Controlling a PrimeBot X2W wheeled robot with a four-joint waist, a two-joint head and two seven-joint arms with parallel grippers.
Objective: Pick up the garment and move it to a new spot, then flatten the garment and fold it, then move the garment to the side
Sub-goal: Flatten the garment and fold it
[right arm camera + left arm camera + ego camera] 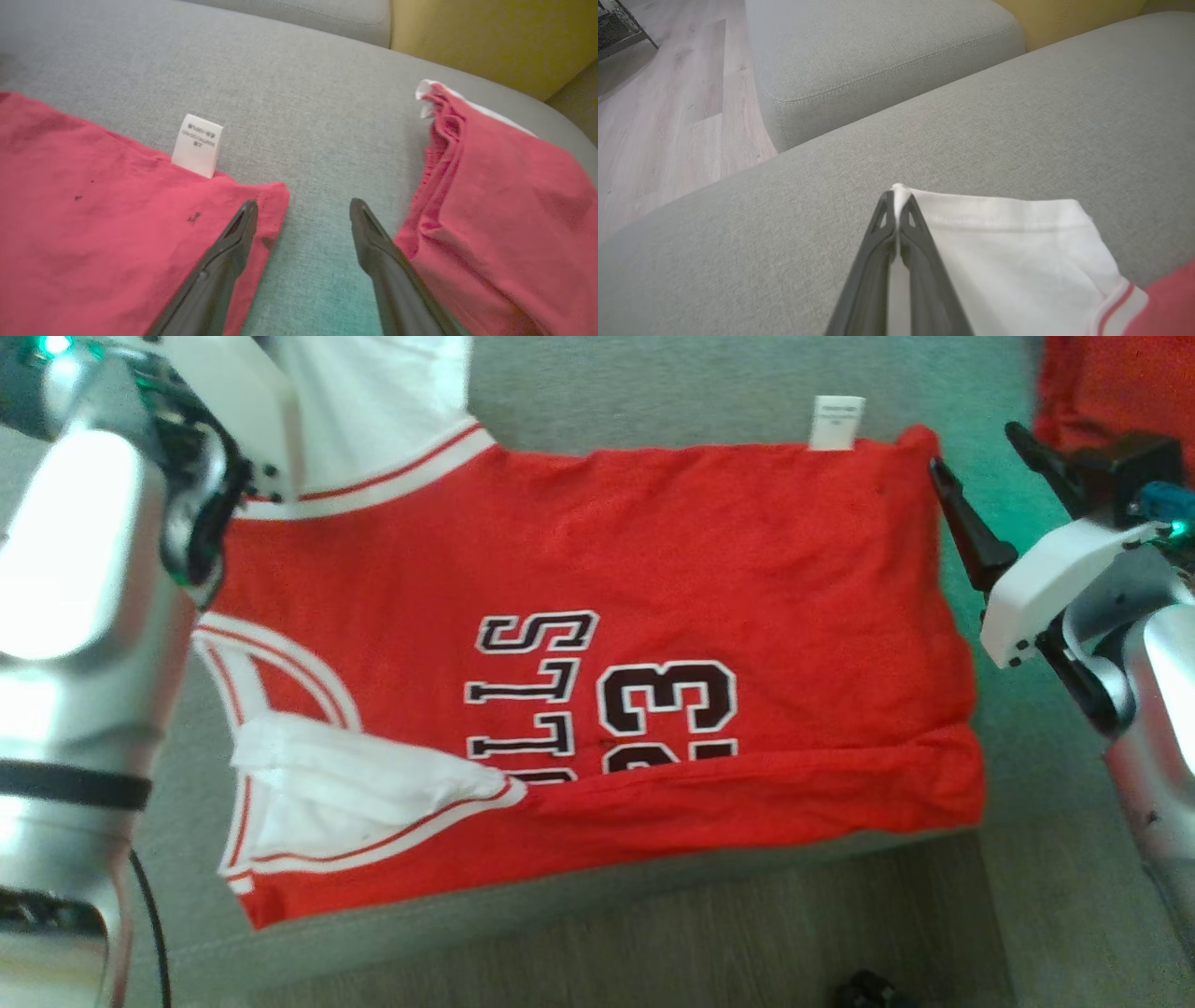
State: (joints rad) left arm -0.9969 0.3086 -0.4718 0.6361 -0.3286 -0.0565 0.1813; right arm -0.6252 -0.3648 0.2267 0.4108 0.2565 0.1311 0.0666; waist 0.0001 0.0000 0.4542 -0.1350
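The garment [653, 644] is a red jersey with white trim and dark lettering, lying on the grey sofa seat [653, 392] with its near side and near sleeve folded in over the front. In the left wrist view my left gripper [896, 205] is shut on the edge of the garment's white sleeve [1017, 252], low over the cushion. My right gripper [980, 457] stands open at the garment's far right corner. In the right wrist view one finger [233, 242] lies over the red corner [93, 210] and the other over bare cushion, with nothing pinched between them. A white label [198, 144] sticks out of the hem.
A second red cloth [490, 210] lies bunched just right of my right gripper. Beyond it is a yellow cushion [490, 37]. Another grey sofa section [878, 56] stands past the left sleeve. Wooden floor [747, 933] runs along the seat's near edge.
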